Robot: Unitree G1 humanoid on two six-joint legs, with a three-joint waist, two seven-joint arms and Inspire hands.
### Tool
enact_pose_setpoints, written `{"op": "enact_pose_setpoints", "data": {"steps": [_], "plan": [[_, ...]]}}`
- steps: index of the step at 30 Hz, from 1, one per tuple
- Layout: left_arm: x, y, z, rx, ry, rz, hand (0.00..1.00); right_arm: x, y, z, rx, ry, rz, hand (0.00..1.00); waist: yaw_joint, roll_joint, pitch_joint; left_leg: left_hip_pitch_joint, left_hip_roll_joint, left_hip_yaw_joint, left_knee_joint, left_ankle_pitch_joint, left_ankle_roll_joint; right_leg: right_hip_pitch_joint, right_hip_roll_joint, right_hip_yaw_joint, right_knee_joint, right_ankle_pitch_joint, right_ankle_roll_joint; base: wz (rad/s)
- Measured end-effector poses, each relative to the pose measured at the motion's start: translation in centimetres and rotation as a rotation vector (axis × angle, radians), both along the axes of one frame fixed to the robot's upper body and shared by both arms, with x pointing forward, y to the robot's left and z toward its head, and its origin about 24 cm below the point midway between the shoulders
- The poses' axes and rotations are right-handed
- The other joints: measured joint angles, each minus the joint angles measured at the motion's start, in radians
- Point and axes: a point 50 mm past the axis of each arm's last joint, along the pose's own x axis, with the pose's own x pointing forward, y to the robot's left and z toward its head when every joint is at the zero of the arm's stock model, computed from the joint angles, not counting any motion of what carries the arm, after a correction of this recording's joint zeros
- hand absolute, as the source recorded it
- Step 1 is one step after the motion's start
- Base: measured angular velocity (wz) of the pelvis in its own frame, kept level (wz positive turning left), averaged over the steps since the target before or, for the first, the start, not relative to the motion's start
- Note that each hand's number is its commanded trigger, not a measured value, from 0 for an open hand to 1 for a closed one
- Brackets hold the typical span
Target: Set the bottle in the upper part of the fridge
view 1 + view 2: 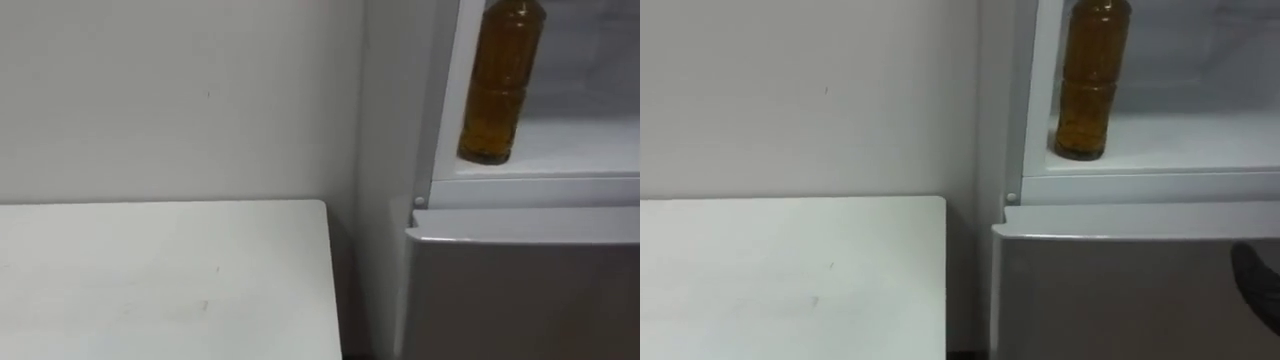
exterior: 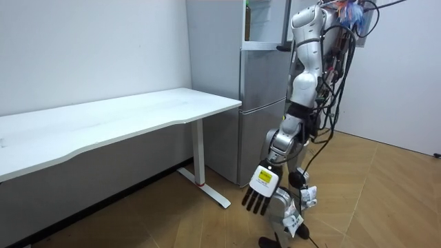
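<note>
White wall; white worktop (image 1: 160, 280) at 7 o'clock, grey fridge (image 1: 520, 290) at 4. Amber bottle (image 1: 500, 80) stood upright on the upper shelf at 1 o'clock: placement apparently done, compartment unclosed. Left robot hand (image 2: 260, 196) hung empty, fingers straight; right robot hand (image 1: 1258, 282), state untellable.

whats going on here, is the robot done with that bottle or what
It looks done. The bottle stands upright on the shelf of the open upper fridge compartment, near its left edge, with no hand on it. The robot stands in front of the fridge, beside the white table. Its left hand hangs at its side, fingers straight and empty.
</note>
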Motion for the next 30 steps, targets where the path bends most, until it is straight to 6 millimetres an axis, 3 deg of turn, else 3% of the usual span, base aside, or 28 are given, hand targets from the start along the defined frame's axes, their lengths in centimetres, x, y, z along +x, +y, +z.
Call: {"op": "enact_pose_setpoints", "data": {"steps": [6, 20, 23, 30], "plan": [[0.6, 0.0, -0.1, 0.002, -0.021, -0.012, 0.00, -1.5, -0.7, -2.6, -0.040, 0.112, -0.136, 0.00, -0.002, 0.000, -0.0005, 0.006, 0.000, 0.004, -0.005, 0.000, 0.000, 0.003, 0.002, 0.005, 0.001, -0.001, 0.000, -0.02], [0.9, -0.2, -0.1, -0.041, -0.044, -0.026, 0.00, -3.3, -1.4, -7.3, 0.005, 0.306, -0.228, 0.00, 0.001, -0.002, -0.0024, 0.007, -0.002, 0.010, -0.008, -0.001, -0.001, -0.010, -0.001, 0.008, 0.016, -0.013, 0.000, -0.01], [1.0, 0.0, 0.0, -0.036, -0.044, -0.034, 0.00, -4.0, -0.9, -9.7, 0.046, 0.400, -0.212, 0.00, 0.002, -0.008, -0.0051, 0.007, 0.000, 0.012, -0.008, -0.002, -0.002, -0.009, 0.001, 0.007, 0.014, -0.013, -0.001, 0.00], [1.3, -0.1, -0.1, -0.040, -0.050, -0.053, 0.00, -5.8, -0.6, -15.1, 0.167, 0.631, -0.213, 0.00, 0.000, 0.002, -0.0063, 0.008, 0.000, 0.016, -0.007, -0.002, -0.002, -0.010, 0.000, 0.009, 0.015, -0.013, -0.001, 0.00]]}}
